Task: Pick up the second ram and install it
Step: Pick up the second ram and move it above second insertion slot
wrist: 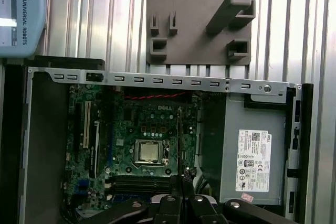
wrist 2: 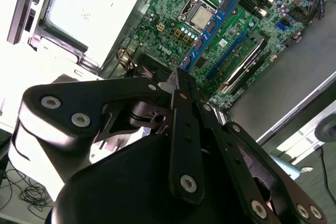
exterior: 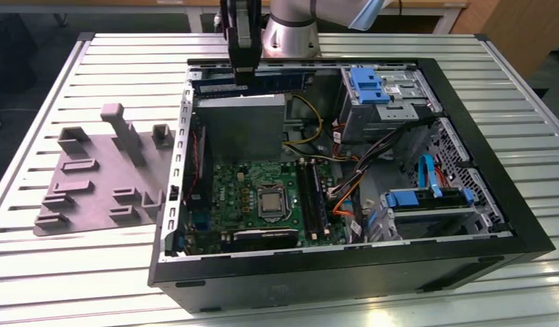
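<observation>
My gripper (exterior: 246,75) hangs over the far edge of the open computer case (exterior: 461,252), shut on the second ram (exterior: 261,82). The stick is a long dark board with a blue-white label, held level above the silver power supply (exterior: 245,126). In the second wrist view the second ram (wrist 2: 212,24) juts out from the shut fingers (wrist 2: 181,108) over the green motherboard (wrist 2: 173,30). In the first wrist view the stick shows edge-on as a thin dark line (wrist: 179,140) above the gripper (wrist: 181,182). The long black memory slots (exterior: 311,197) lie beside the processor (exterior: 273,202), towards the near side of the case.
A grey fixture plate (exterior: 97,180) with raised blocks lies on the slatted table at the exterior view's left. Drive cages with blue tabs (exterior: 371,85) (exterior: 420,201) and orange and yellow cables (exterior: 348,197) crowd the case's right half. The case walls ring the motherboard.
</observation>
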### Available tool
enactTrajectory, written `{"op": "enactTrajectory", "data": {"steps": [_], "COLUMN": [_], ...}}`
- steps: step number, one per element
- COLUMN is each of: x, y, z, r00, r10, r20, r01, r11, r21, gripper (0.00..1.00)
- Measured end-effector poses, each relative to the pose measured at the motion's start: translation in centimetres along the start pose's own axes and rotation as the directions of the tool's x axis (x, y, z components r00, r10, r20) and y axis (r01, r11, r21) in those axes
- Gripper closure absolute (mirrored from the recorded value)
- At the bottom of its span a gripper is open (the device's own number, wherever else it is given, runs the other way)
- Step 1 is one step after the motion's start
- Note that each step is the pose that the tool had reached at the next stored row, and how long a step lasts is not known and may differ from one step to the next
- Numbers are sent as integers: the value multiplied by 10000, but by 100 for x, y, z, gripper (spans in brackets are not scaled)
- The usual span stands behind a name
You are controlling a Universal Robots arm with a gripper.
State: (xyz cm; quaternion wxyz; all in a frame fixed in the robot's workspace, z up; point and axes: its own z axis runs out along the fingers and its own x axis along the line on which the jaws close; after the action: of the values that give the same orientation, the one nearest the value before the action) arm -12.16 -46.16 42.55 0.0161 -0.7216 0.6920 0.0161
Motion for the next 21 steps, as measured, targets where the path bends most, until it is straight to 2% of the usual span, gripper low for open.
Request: {"op": "enactTrajectory", "data": {"steps": [21], "x": [10], "y": [-69], "z": [147], "r00": [10000], "r10": [2], "r20": [0], "r01": [-2], "r11": [10000], "r21": [1], "gripper": [88]}}
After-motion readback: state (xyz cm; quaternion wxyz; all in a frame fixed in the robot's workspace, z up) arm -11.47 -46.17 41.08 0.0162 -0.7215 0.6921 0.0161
